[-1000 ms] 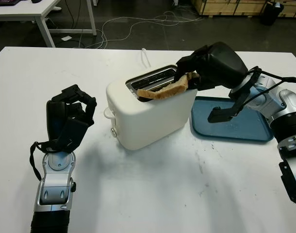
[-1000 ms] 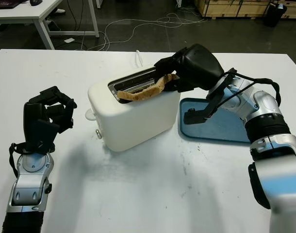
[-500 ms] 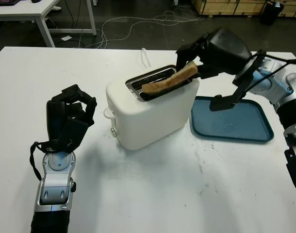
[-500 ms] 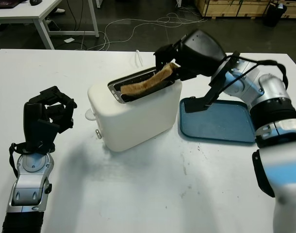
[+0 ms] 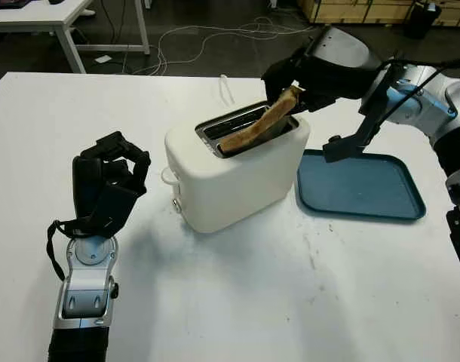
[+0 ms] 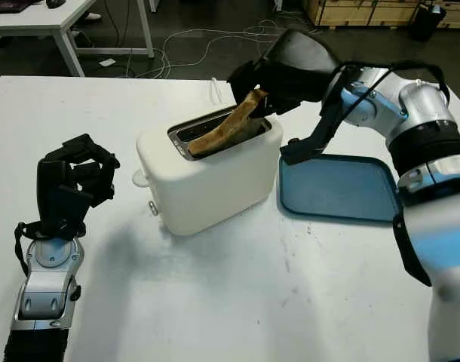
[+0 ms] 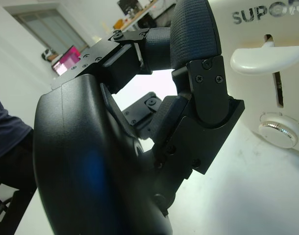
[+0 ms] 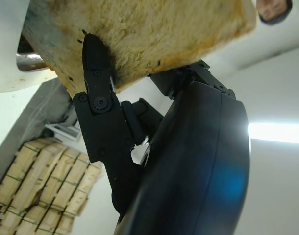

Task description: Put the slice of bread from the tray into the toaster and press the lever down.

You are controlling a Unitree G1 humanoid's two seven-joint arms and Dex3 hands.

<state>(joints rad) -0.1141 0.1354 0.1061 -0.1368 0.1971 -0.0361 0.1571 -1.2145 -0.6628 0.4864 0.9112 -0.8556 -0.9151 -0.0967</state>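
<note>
Bread slice (image 5: 262, 125) tilted in toaster (image 5: 234, 166) slot, right robot hand (image 5: 290, 84) gripping it.

A toasted-edged slice of bread (image 5: 262, 126) leans tilted, its lower end inside the cream toaster (image 5: 237, 170); the blue tray (image 5: 362, 187) lies just beside it.

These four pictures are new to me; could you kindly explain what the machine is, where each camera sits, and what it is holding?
It is a humanoid robot with two arms and black three-finger hands. Two pictures come from cameras in its head, looking down at a white table; the other two come from cameras at its wrists. On the table stand a white toaster and a blue tray. The right hand grips a slice of bread, tilted, its lower end in the toaster slot. The left hand, fingers curled, holds nothing beside the toaster, whose lever is up.
</note>
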